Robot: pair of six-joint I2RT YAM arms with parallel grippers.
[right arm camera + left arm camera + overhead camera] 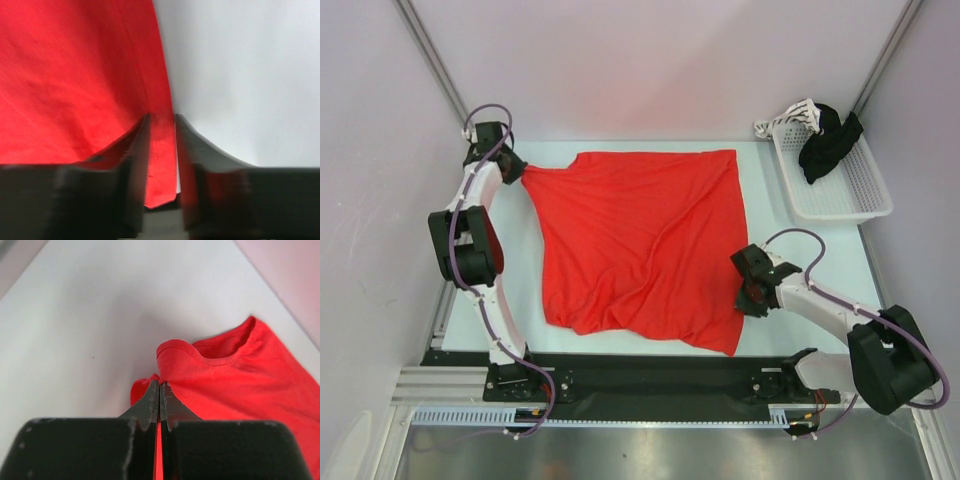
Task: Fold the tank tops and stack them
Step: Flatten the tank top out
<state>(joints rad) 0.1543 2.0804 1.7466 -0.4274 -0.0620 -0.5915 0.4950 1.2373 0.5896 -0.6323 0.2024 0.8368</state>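
- Left gripper [159, 384]: by the desk's [765, 200] far-left corner. Jaws pressed together on a bunched tip of the top, next to its scooped, hemmed opening.
- Red top [640, 240]: one, spread over the middle of the desk, rumpled, with folds running toward the near edge. Its far-left tip is drawn out to a point at the left gripper. Its near-right corner reaches close to the near edge.
- Right gripper [161, 119]: at the top's right edge, toward the near-right corner. Jaws a narrow way apart, straddling the fabric's edge, not pressed onto it.
- Basket [855, 190]: white mesh, at the far-right corner, apart from the top. A dark cloth [830, 145] is draped over its far end.
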